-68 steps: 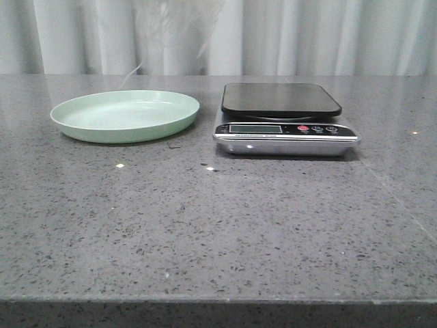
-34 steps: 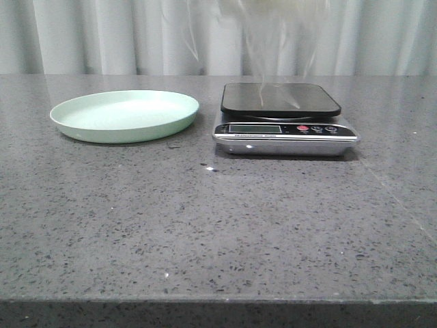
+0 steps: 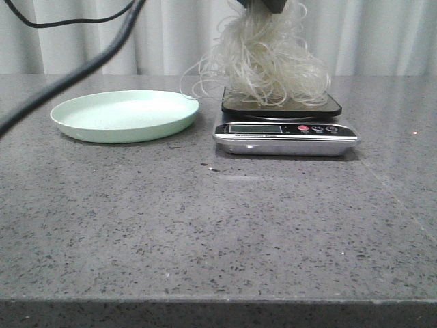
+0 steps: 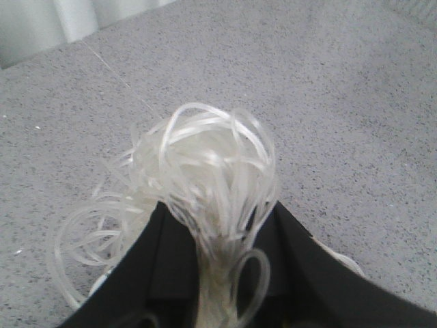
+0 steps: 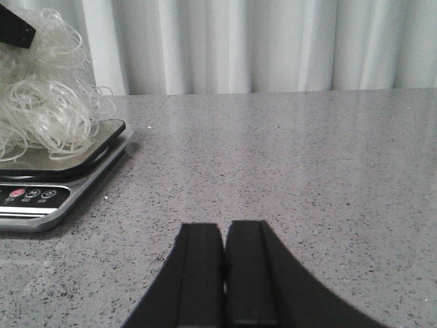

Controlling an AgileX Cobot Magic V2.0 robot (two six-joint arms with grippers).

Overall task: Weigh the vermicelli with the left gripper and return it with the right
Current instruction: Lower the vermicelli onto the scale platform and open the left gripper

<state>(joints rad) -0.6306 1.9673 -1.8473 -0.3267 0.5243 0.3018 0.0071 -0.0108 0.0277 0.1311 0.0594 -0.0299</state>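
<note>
The vermicelli (image 3: pixel 268 65), a fluffy tangle of whitish translucent strands, hangs from my left gripper (image 3: pixel 263 5) at the top edge of the front view and its lower strands rest on the scale's black platform (image 3: pixel 331 104). In the left wrist view my left gripper (image 4: pixel 217 212) is shut on the vermicelli (image 4: pixel 205 164). The silver scale (image 3: pixel 285 137) stands at the table's middle right. In the right wrist view the vermicelli (image 5: pixel 44 102) sits over the scale (image 5: pixel 41 195), and my right gripper (image 5: pixel 223 236) is shut and empty, low over the table to the scale's right.
A pale green plate (image 3: pixel 75 119) lies empty on the grey speckled table, left of the scale. A black cable (image 3: pixel 65 85) of the left arm crosses the upper left of the front view. White curtains hang behind the table.
The vermicelli has come from above the plate to the right and down onto the scale's platform. The left gripper's tip and its cable have entered the front view.
</note>
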